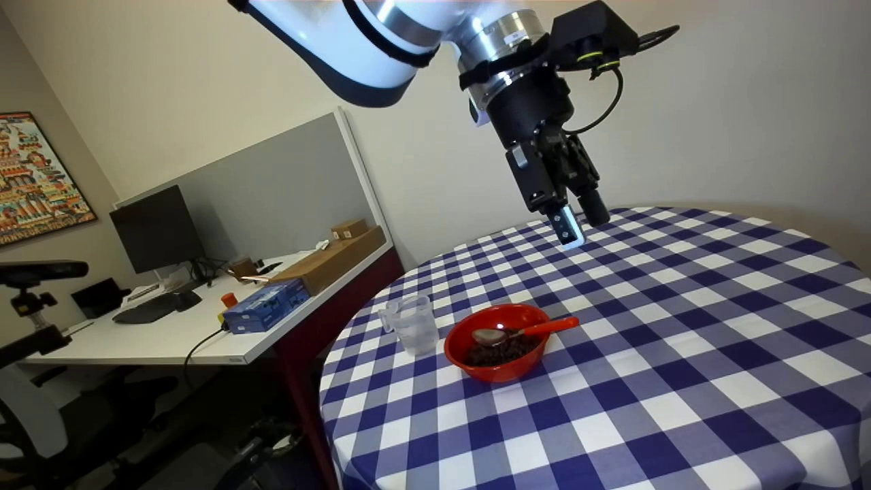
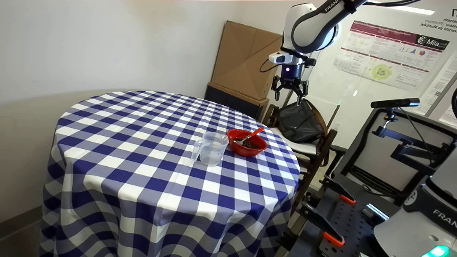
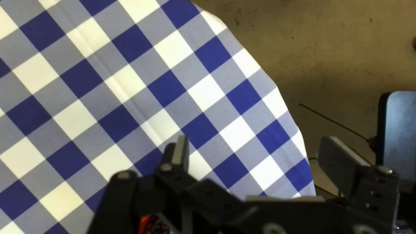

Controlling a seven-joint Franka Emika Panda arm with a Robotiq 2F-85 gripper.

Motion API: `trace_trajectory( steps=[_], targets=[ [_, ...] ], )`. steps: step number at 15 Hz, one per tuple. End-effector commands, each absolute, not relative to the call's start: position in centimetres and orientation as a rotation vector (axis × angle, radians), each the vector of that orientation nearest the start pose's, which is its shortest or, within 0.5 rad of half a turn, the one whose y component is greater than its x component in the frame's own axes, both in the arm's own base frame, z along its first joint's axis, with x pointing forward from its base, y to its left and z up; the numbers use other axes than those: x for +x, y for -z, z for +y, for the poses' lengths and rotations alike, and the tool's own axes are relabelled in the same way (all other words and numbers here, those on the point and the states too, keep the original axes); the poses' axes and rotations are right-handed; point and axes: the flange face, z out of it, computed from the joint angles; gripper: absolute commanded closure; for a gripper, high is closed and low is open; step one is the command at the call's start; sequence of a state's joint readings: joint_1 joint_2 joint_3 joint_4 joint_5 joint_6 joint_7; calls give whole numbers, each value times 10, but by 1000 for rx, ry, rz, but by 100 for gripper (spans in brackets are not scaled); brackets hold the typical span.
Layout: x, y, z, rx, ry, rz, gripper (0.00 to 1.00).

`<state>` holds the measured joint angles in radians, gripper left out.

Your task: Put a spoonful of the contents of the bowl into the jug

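Note:
A red bowl (image 1: 500, 372) stands on the checked table and holds dark brown contents (image 1: 502, 351). A spoon with an orange-red handle (image 1: 552, 326) rests in it, its metal head on the contents and its handle over the rim. The bowl (image 2: 246, 151) and spoon (image 2: 257, 131) show in both exterior views. A clear plastic jug (image 1: 416, 328) stands upright beside the bowl; it also shows here (image 2: 212, 151). My gripper (image 1: 582, 219) is open and empty, high above the table. In the wrist view its fingers (image 3: 256, 149) are wide apart; a sliver of the bowl (image 3: 144, 224) shows behind them.
The round table has a blue and white checked cloth (image 2: 142, 125); its edge curves close to the bowl. A chair with a black bag (image 2: 300, 121) and cardboard boxes (image 2: 246, 60) stand behind. A white desk (image 1: 204, 340) with a blue box (image 1: 265, 306) stands beside the table.

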<state>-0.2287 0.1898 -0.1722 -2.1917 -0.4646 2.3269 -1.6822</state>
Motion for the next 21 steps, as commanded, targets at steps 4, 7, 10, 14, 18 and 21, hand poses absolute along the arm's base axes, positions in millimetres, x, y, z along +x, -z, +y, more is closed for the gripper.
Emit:
trace_trajectory(
  steps=[4, 7, 10, 14, 18, 21],
  targets=[
    [508, -272, -226, 1944, 480, 2211, 0],
    [513, -255, -225, 1937, 471, 2217, 0],
    [515, -238, -220, 1911, 469, 2236, 0],
    [516, -216, -213, 1901, 468, 2263, 0],
    [513, -194, -207, 1879, 494, 2296, 0],
    [511, -182, -204, 1864, 499, 2317, 0]
  ],
)
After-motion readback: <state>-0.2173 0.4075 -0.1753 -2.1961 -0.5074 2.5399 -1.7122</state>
